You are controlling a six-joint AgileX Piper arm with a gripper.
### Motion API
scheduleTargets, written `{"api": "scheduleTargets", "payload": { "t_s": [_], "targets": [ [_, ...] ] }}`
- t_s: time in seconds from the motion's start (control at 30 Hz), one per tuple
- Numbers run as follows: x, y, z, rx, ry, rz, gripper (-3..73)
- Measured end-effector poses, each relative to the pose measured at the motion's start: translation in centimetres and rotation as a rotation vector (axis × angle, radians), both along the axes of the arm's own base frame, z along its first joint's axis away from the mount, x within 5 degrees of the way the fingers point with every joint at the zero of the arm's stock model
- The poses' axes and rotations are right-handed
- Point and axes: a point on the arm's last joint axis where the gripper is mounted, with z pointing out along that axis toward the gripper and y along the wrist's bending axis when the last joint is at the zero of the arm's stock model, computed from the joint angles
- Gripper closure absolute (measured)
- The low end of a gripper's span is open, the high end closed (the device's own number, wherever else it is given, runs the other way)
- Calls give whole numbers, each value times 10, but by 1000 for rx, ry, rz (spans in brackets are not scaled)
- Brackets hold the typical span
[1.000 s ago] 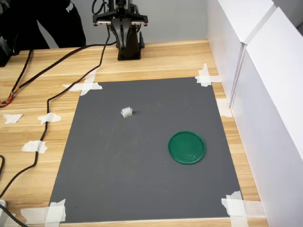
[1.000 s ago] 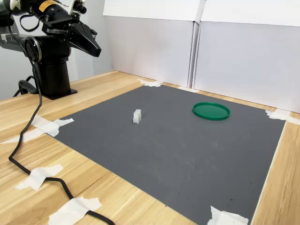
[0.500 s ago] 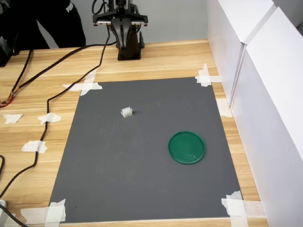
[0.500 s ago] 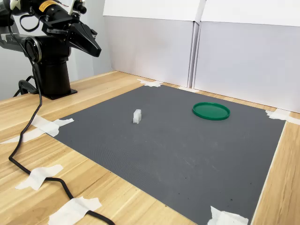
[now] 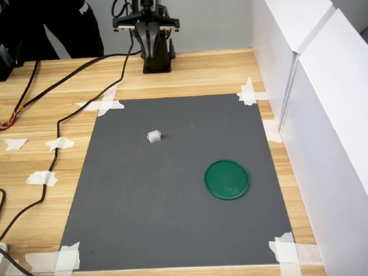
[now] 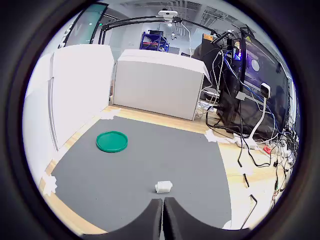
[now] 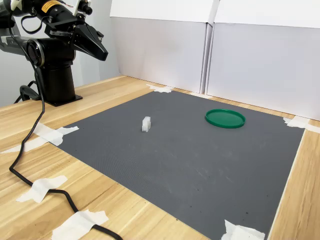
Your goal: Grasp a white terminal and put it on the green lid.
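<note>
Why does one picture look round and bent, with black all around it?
The wrist view is a fisheye: straight walls bow, a dark ring frames it, and the hand blurs up close. Both exterior views are undistorted and evenly lit; the white terminal and green lid stay sharp.

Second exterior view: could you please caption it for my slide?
Shut gripper raised off the mat, terminal and green lid apart.

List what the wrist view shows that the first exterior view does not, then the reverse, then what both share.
Only the wrist view: an equipment rack with cables.
Only the first exterior view: the arm's base on the wooden table, and a black cable trailing across it.
Both: the gripper fingertips closed together, the white terminal and the green lid apart on the grey mat, and white panels.
</note>
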Motion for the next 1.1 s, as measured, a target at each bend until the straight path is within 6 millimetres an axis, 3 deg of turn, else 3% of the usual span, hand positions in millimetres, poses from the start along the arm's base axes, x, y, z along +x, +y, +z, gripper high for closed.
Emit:
{"api": "scheduleTargets", "payload": {
  "t_s": [0.27, 0.57, 0.83, 1.0, 1.1],
  "targets": [
    [22, 1, 38, -28, 97, 9, 711],
    [59, 6, 80, -64, 402, 77, 711],
    [92, 10, 92, -231, 628, 238, 709],
    [102, 12, 90, -300, 744, 333, 637],
    [106, 13, 88, -327, 774, 387, 527]
  ]
}}
